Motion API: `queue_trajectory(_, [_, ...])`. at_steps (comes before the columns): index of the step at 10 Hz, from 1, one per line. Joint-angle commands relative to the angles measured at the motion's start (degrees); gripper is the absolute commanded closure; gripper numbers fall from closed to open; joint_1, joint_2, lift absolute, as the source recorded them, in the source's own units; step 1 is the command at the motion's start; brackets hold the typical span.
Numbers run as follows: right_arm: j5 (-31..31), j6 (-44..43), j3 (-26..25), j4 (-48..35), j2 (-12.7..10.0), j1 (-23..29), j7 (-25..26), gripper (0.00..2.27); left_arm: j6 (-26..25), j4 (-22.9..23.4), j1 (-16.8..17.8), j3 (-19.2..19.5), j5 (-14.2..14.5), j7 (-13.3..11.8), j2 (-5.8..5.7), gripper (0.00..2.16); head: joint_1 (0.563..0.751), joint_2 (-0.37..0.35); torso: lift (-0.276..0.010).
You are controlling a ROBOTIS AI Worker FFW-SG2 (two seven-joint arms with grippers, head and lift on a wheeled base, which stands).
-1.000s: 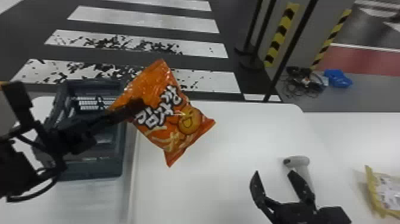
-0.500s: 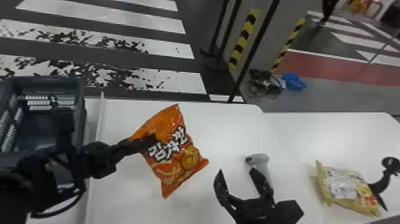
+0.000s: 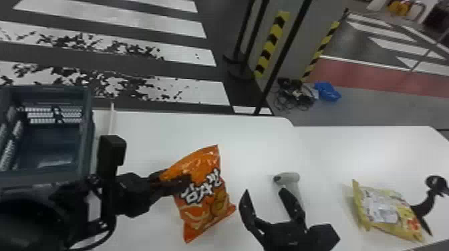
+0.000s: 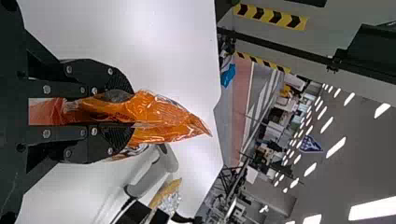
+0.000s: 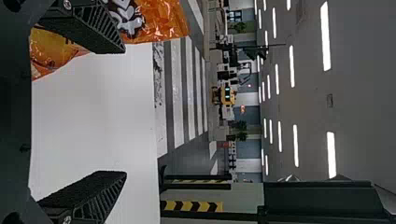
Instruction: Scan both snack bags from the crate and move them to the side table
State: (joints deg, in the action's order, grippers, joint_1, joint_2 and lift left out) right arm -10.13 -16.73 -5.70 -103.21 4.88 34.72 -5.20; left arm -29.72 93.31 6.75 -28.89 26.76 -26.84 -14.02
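Bright overhead illumination is supplied by rows of ceiling lamps (image 4: 373, 208), rendered as stark white strips in both wrist views. The white tabletop (image 3: 327, 150) is broadly lit, with pale glare. Glints are scattered over the orange snack bag (image 4: 161, 112); soft shading is cast beside the yellow snack bag (image 3: 381, 212).

A dark gray crate (image 3: 87, 133) and a gray scanner (image 3: 290, 178) are on the white table (image 3: 150, 133). A yellow snack bag (image 3: 384, 210) lies flat on the side table (image 3: 334, 150).
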Motion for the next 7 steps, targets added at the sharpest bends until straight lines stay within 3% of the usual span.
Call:
queue_trajectory(1, [-0.15,-0.18,-0.11,0.03,0.04,0.0,0.01,0.06,0.05,0.47,0.02,0.94,-0.31,1.0,-0.57,0.0,0.695,-0.35,-0.099])
queue_trajectory(4, [-0.15,-0.18,-0.02,0.03,-0.04,0.0,-0.07,0.06,0.76,0.65,1.86,3.32,-0.66,1.09,-1.01,0.01,0.695,-0.35,-0.099])
queue_trajectory(5, [-0.15,-0.18,0.07,0.03,-0.04,0.09,-0.07,0.06,2.16,0.56,2.57,2.61,-3.56,-0.67,-1.01,0.0,0.695,-0.35,-0.099])
queue_trajectory(6, [-0.15,-0.18,-0.02,0.03,-0.04,0.18,-0.07,0.06,2.86,1.0,2.39,1.91,-6.29,-0.58,-0.92,0.0,0.695,-0.35,-0.099])
queue_trajectory(7, [-0.15,-0.36,-0.02,0.03,-0.04,0.35,-0.07,0.06,3.04,2.58,2.13,2.18,-6.29,0.47,-0.92,0.0,0.695,-0.35,-0.099])
